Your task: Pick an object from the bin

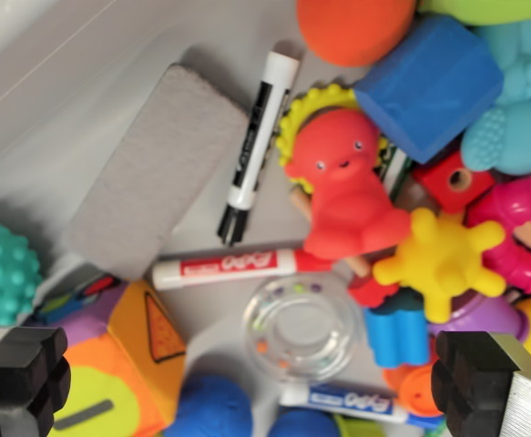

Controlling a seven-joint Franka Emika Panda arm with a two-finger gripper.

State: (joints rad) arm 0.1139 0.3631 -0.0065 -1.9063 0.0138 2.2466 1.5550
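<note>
The wrist view looks down into a white bin (56, 64) crowded with toys. My gripper (247, 378) is open, its black fingertips (26, 371) at the lower left and lower right corners, nothing between them. Directly between the fingers lies a clear plastic ring rattle (301, 330). Just above it is a red Expo marker (233, 267), and a blue marker (356, 401) lies below it. A red octopus toy (345, 187) rests on a yellow ring (306, 107). A black marker (258, 141) lies beside a grey eraser block (160, 168).
A blue foam cube (429, 86), orange ball (356, 27), yellow spiky toy (443, 259), pink ring (529, 228) and light blue teether (520, 109) crowd the wrist view's right. A teal bumpy ball (1, 273) and an orange fabric cube (128, 355) sit on its left. Blue balls (215, 410) lie at the bottom.
</note>
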